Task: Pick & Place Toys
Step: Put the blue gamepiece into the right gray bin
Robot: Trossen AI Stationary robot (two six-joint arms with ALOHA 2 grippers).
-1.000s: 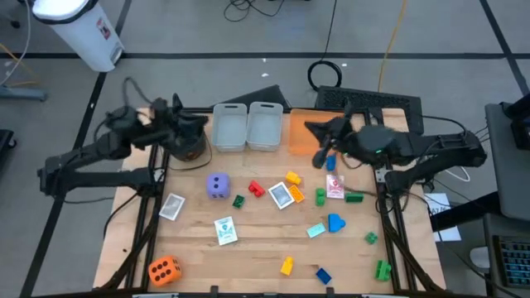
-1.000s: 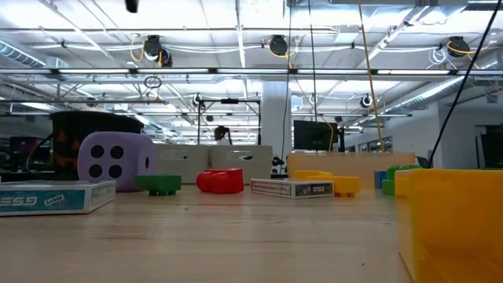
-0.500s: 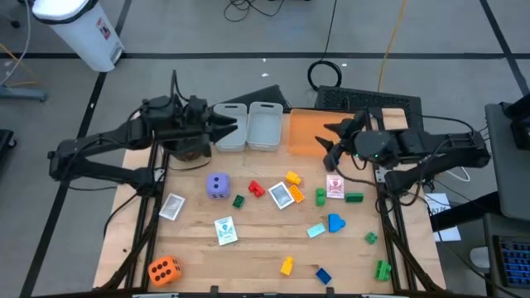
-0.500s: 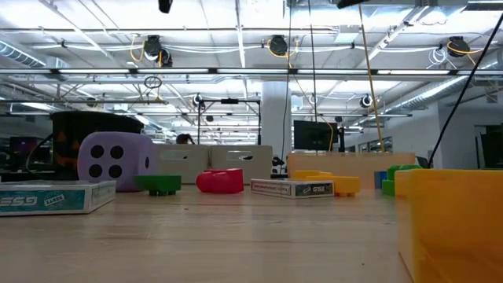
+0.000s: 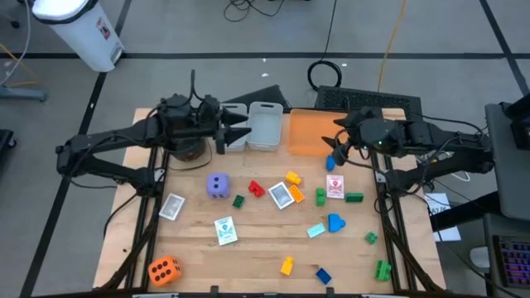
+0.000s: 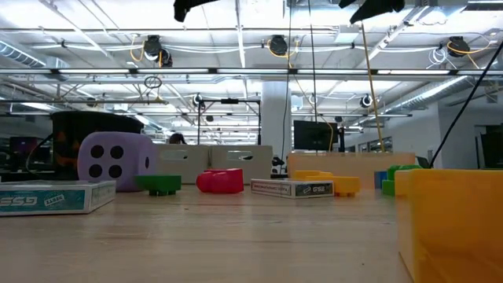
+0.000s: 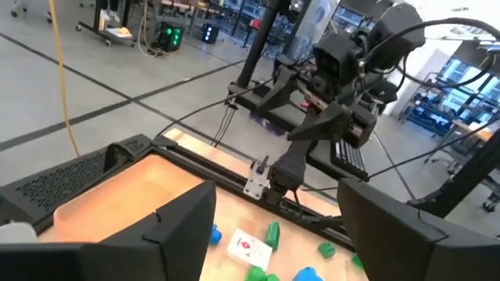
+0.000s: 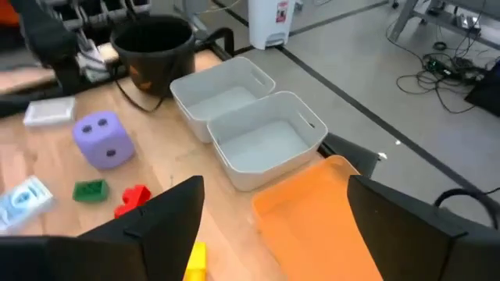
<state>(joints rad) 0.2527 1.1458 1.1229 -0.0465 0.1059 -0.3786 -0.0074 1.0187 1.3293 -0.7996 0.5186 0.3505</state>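
The toys lie scattered on the wooden table: a purple die point(image 5: 217, 185), an orange die point(image 5: 163, 269), picture cards point(image 5: 282, 194) point(image 5: 225, 229), and red point(image 5: 257, 189), yellow point(image 5: 292, 177), green point(image 5: 238, 200) and blue point(image 5: 331, 163) bricks. My left gripper point(image 5: 242, 132) point(image 7: 281, 234) hangs open, high over the left grey bin, with nothing between its fingers. My right gripper point(image 5: 336, 142) point(image 8: 273, 234) hangs open above the right edge of the orange tray point(image 5: 305, 132), also holding nothing. The blue brick rests on the table just below it.
Two grey bins point(image 5: 263, 124) stand side by side at the far edge, with the orange tray to their right and a black bucket point(image 5: 186, 149) to their left. More bricks point(image 5: 383, 269) lie near the table's right and near edges.
My left gripper has travelled level toward the table's right edge, from above the black bucket to above the left bin, and has opened. My right gripper has drawn back a little toward the right edge and tipped. No toy has moved.
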